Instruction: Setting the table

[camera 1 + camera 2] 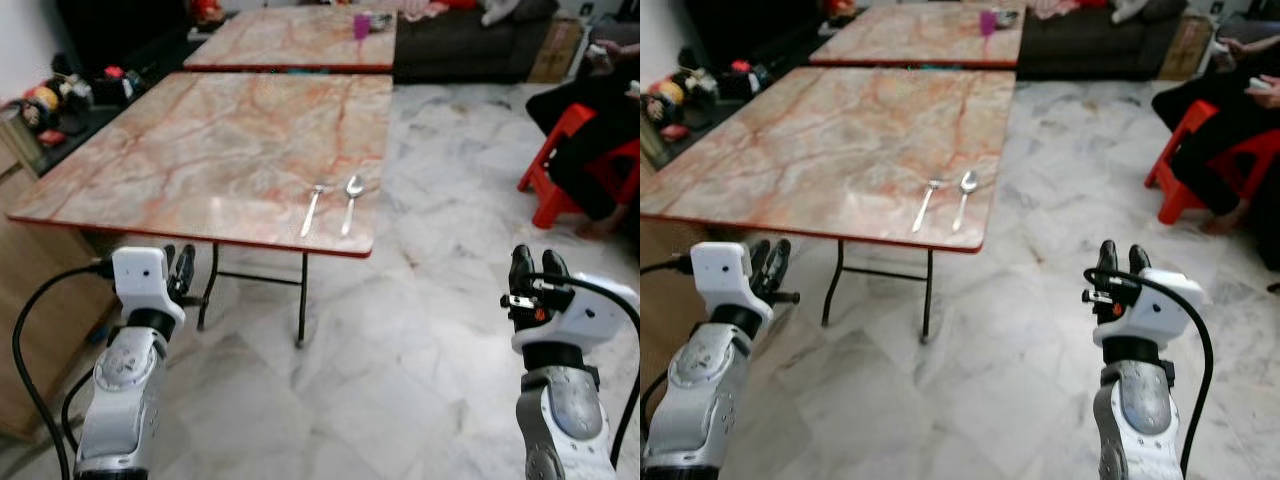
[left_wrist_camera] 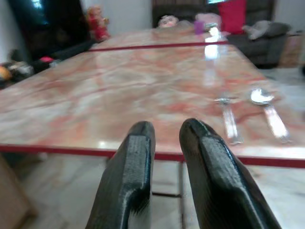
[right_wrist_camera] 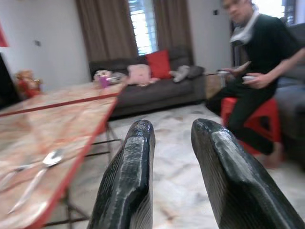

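A fork point(image 1: 313, 208) and a spoon point(image 1: 351, 200) lie side by side near the front right corner of the pink marble table point(image 1: 200, 150), handles toward me. My left gripper point(image 1: 180, 272) is held up just in front of the table's front edge, left of the cutlery, open with nothing between its fingers point(image 2: 138, 157). My right gripper point(image 1: 535, 268) is raised over the floor to the right of the table, also open and empty. In the right wrist view the spoon point(image 3: 47, 160) lies off to the side of the fingers point(image 3: 131, 162).
A second marble table point(image 1: 290, 40) stands behind the first, with a purple cup point(image 1: 361, 25) on it. A dark sofa point(image 1: 460, 50) lines the back. A person in black point(image 1: 590, 110) sits on a red stool point(image 1: 560, 160) at the right. A wooden cabinet point(image 1: 35, 290) stands at my left.
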